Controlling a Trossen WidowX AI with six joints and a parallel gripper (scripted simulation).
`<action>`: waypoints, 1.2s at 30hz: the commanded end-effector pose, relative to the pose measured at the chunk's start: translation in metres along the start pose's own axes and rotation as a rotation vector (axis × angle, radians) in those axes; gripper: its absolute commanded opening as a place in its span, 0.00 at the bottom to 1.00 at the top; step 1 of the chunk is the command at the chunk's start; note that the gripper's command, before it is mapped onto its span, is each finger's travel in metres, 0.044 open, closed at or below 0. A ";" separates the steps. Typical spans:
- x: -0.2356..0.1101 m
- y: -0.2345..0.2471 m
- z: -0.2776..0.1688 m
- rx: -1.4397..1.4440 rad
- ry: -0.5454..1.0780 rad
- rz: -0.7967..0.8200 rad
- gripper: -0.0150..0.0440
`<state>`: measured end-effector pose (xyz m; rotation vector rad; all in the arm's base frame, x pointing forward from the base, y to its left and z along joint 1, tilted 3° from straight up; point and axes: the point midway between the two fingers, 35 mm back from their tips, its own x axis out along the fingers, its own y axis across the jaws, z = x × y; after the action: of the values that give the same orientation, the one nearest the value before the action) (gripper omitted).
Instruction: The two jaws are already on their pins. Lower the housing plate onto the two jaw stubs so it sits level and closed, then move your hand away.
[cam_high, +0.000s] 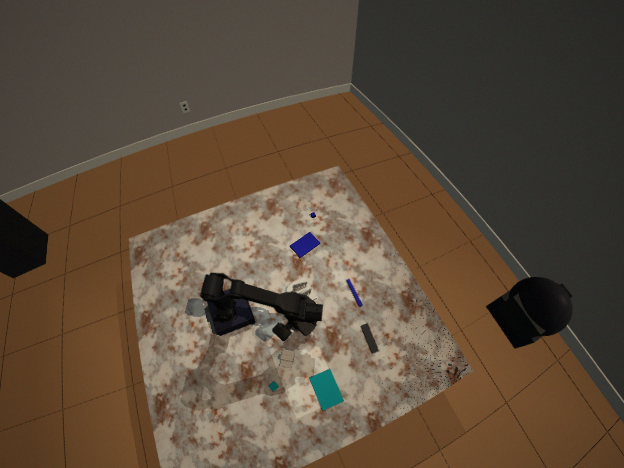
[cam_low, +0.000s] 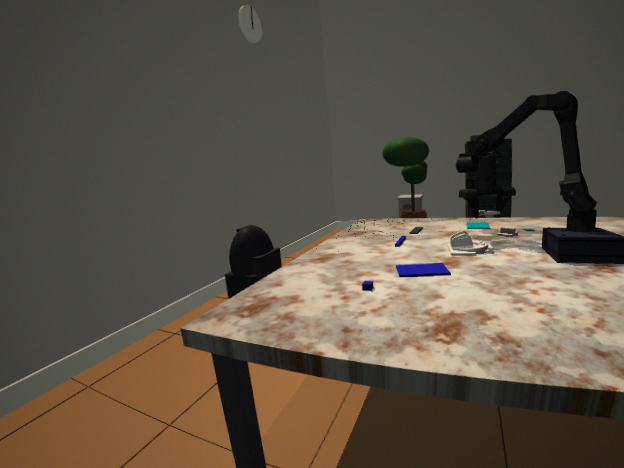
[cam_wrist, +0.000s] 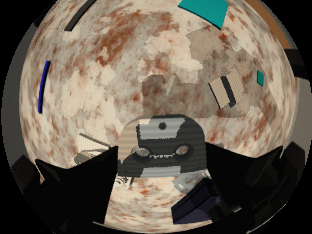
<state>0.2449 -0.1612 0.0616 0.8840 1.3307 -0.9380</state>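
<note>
In the wrist view, the pale base assembly (cam_high: 300, 288) (cam_low: 460, 243) (cam_wrist: 93, 146) sits lower left; at lower centre, the claw (cam_high: 293, 329) (cam_low: 487, 211) (cam_wrist: 162, 149) grips the housing plate (cam_low: 488, 213) (cam_wrist: 161, 128) above the surface (cam_high: 241, 226) (cam_low: 322, 312) (cam_wrist: 100, 90). Carrying seems in hand; next, align over both stubs, then lower level.

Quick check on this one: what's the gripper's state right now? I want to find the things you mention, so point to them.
Gripper (cam_high: 302, 329) (cam_low: 486, 212) (cam_wrist: 162, 149): closed on the grey housing plate with two round holes (cam_wrist: 162, 142), held up above the marbled tabletop (cam_high: 241, 418) (cam_low: 352, 312) (cam_wrist: 90, 90).
</note>
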 end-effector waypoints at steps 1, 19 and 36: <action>0.000 0.009 -0.007 -0.100 -0.004 -0.003 0.85; 0.000 0.051 -0.049 -0.578 -0.001 0.000 0.85; 0.000 0.081 -0.095 -1.029 0.000 0.001 0.85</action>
<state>0.2823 -0.0499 0.0562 0.1429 1.5481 -0.2061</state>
